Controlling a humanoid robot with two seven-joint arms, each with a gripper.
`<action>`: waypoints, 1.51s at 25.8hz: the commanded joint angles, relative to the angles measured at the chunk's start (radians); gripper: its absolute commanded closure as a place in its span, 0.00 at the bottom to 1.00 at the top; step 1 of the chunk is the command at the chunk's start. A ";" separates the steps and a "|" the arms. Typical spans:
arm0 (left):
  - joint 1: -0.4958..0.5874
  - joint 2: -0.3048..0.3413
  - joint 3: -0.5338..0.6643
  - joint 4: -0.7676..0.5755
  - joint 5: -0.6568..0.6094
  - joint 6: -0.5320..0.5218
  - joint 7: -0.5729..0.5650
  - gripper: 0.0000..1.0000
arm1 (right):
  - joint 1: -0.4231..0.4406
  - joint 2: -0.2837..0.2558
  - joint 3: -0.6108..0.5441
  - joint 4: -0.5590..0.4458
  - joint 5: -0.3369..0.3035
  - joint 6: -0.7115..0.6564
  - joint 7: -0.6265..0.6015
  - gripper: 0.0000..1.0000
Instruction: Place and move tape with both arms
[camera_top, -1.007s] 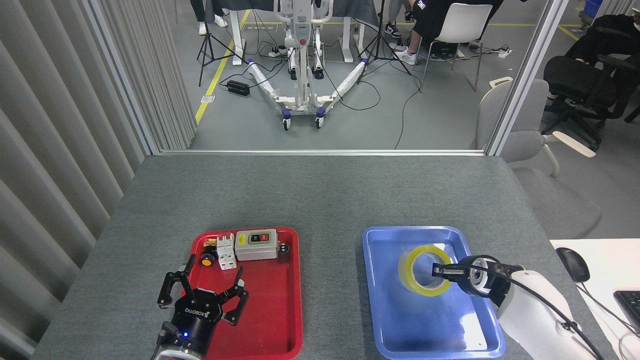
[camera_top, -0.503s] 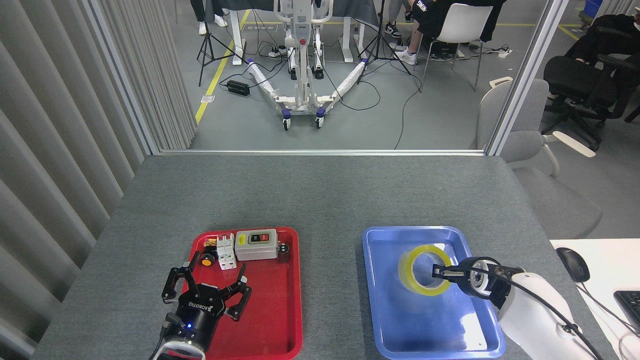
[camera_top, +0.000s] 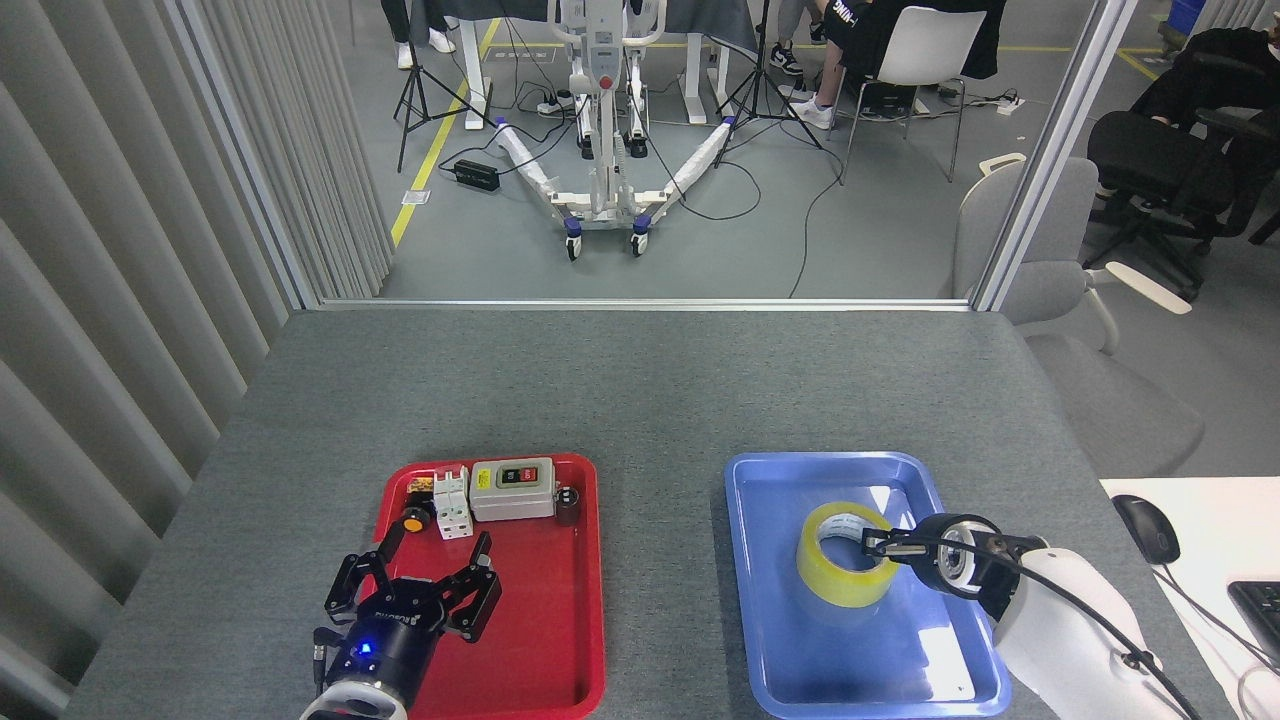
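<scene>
While the tape (camera_top: 842, 553) sits in the blue tray (camera_top: 760, 600), gripped at its near rim by the right hand (camera_top: 880, 543), a thin pinch is judged liable to slip. The left hand (camera_top: 415, 590) hangs spread and empty over the red tray (camera_top: 560, 640); 1 careless sweep could strike the switch box (camera_top: 512, 489).

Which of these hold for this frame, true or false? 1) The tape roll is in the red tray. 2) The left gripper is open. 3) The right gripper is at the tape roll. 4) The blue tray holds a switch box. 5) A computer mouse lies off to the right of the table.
1) False. The tape roll sits in the blue tray.
2) True. The left gripper has its fingers spread over the red tray and holds nothing.
3) True. The right gripper reaches to the roll's rim; whether it grips cannot be told.
4) False. The switch box is in the red tray.
5) True. The mouse lies on a white surface there.
</scene>
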 joint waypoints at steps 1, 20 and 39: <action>0.001 0.001 0.001 0.009 0.009 0.006 0.028 0.00 | 0.021 0.001 -0.025 -0.023 0.079 -0.050 -0.074 0.43; 0.050 0.002 0.059 0.002 0.107 0.004 0.099 0.00 | 0.679 0.251 -0.734 -0.537 0.689 -0.492 -0.842 0.03; 0.095 -0.031 0.050 -0.117 0.094 0.023 0.087 0.00 | 0.715 0.141 -0.580 -0.527 0.559 -0.295 -0.936 0.01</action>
